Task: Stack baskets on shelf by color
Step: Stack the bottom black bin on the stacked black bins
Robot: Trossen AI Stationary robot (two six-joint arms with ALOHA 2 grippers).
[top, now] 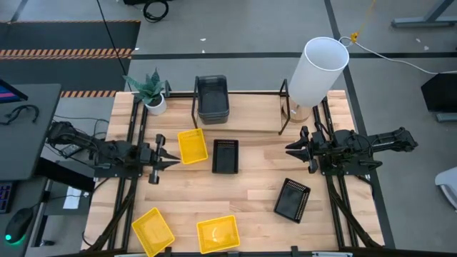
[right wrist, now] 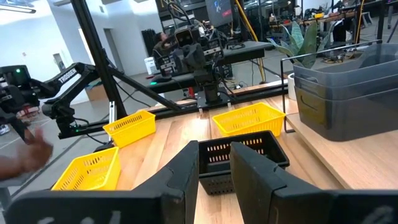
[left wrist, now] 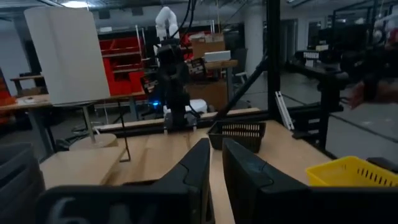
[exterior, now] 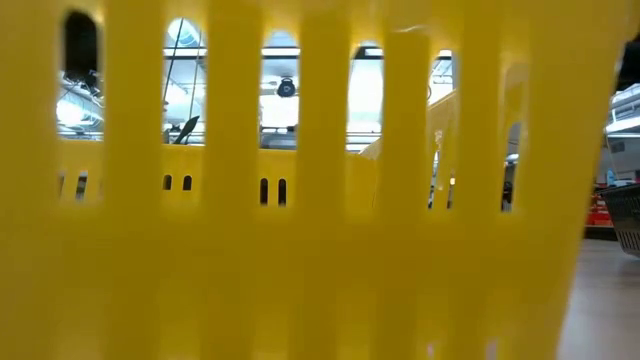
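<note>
Three yellow baskets lie on the table: one (top: 192, 145) just right of my left gripper (top: 175, 160), two (top: 153, 230) (top: 218, 234) at the near edge. A black perforated basket (top: 225, 155) sits mid-table, another (top: 292, 199) lies near-right. The dark grey baskets (top: 212, 98) are stacked on the black tube shelf (top: 250, 93) at the far edge. My right gripper (top: 289, 148) hovers at the table's right, facing the middle. Both grippers are slightly open and touch nothing. The right wrist view shows the black basket (right wrist: 239, 152) and the grey stack (right wrist: 348, 87).
A tall white cylinder (top: 316, 71) stands at the shelf's right end and a potted plant (top: 151, 93) at its left. One yellow basket (exterior: 300, 250) fills almost the whole low view. A person's blurred hand (right wrist: 25, 155) shows beyond the table.
</note>
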